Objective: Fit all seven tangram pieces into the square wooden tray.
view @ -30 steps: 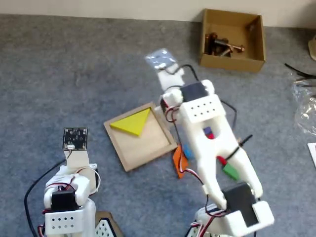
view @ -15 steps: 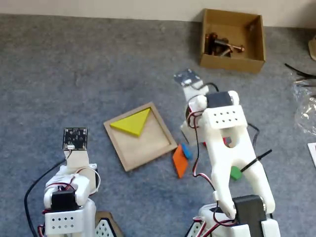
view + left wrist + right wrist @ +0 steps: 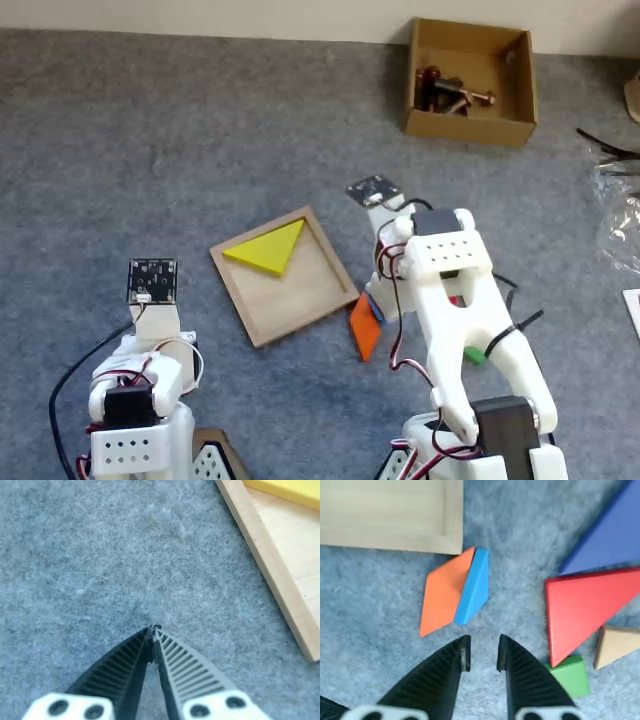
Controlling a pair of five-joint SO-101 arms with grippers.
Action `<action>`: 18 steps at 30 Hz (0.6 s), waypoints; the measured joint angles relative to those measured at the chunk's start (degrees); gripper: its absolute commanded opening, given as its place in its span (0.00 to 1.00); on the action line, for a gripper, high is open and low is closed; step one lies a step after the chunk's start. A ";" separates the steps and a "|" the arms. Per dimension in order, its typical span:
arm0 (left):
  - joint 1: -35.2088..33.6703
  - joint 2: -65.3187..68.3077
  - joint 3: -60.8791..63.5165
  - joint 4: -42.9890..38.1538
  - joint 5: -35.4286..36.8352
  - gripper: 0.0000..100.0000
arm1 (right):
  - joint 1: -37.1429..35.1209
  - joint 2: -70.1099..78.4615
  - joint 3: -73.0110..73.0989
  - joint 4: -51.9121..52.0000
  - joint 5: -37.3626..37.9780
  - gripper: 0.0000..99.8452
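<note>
The square wooden tray (image 3: 300,300) lies at mid-table with a yellow triangle (image 3: 268,250) in its far corner. Just right of the tray lie an orange parallelogram (image 3: 364,326) and a small light blue triangle (image 3: 376,305), touching. My right arm (image 3: 440,262) hangs over the loose pieces. My right gripper (image 3: 482,652) is open a little and empty, just short of the orange parallelogram (image 3: 444,600) and light blue triangle (image 3: 473,586). Beside it lie a red triangle (image 3: 580,607), a dark blue triangle (image 3: 612,532), a green piece (image 3: 570,672) and a tan piece (image 3: 617,645). My left gripper (image 3: 152,629) is shut over bare carpet beside the tray (image 3: 270,565).
A cardboard box (image 3: 470,80) holding small objects stands at the back right. Clear plastic wrapping (image 3: 620,230) lies at the right edge. Grey carpet covers the table.
My right arm has swung right, away from the tray, then come back a little left over the loose pieces. The left arm, tray and yellow triangle have not moved.
</note>
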 measured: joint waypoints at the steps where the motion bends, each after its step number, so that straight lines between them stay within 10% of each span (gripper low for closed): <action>1: 0.00 0.00 0.00 0.00 0.00 0.00 | 0.09 0.00 0.00 0.00 0.00 0.10; 18: 0.00 0.00 0.00 0.00 0.00 0.00 | 16.09 0.00 -0.09 -9.67 3.16 0.11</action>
